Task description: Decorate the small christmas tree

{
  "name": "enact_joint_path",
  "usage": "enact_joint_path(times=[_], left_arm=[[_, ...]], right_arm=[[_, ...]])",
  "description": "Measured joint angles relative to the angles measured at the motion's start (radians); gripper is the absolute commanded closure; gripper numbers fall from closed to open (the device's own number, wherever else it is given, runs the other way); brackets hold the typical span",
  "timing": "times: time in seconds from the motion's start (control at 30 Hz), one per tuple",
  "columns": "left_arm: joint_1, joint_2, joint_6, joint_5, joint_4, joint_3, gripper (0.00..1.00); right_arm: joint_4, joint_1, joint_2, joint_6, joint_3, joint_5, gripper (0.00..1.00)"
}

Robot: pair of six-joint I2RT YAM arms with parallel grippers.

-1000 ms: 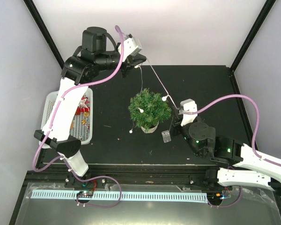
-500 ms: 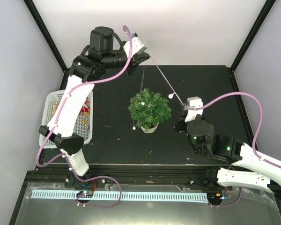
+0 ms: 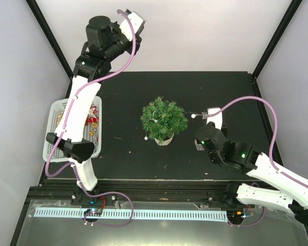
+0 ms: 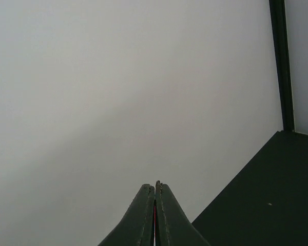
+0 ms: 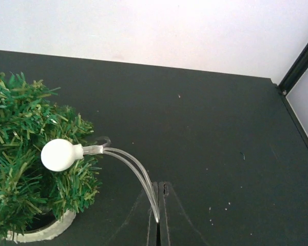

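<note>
Left gripper [image 4: 155, 184] has dropped light string [image 5: 57, 155] and pulled back high, fingers closed, empty. String now drapes tree [image 3: 164, 119]. Right gripper [image 5: 159, 184] pinches its wire; end needs tucking.

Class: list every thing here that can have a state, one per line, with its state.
small christmas tree: upright in pot.
light string: draped on tree, one end pinched.
right end effector: shut on light string.
left end effector: shut.
basket: holds ornaments.
</note>
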State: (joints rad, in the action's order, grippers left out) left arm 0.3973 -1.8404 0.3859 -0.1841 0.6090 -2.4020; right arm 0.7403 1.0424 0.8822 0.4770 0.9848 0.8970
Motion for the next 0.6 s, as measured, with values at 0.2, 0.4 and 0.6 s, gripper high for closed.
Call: enact_joint_path(times=[0.2,0.4,0.6], left_arm=[[0.008,-0.036,-0.005,0.011,-0.012,-0.003,0.96],[0.006,-0.036,-0.006,0.030,-0.023,0.064,0.92],[-0.005,0.061,-0.009,0.035,-0.044,0.273,0.84]], right_arm=[[0.022,-0.031,0.004,0.029,-0.016,-0.020,0.99],[0.063,-0.036,-0.016,0.063,-0.016,-0.019,0.99],[0.140,-0.038,-0.038,0.081,0.015,-0.021,0.99]])
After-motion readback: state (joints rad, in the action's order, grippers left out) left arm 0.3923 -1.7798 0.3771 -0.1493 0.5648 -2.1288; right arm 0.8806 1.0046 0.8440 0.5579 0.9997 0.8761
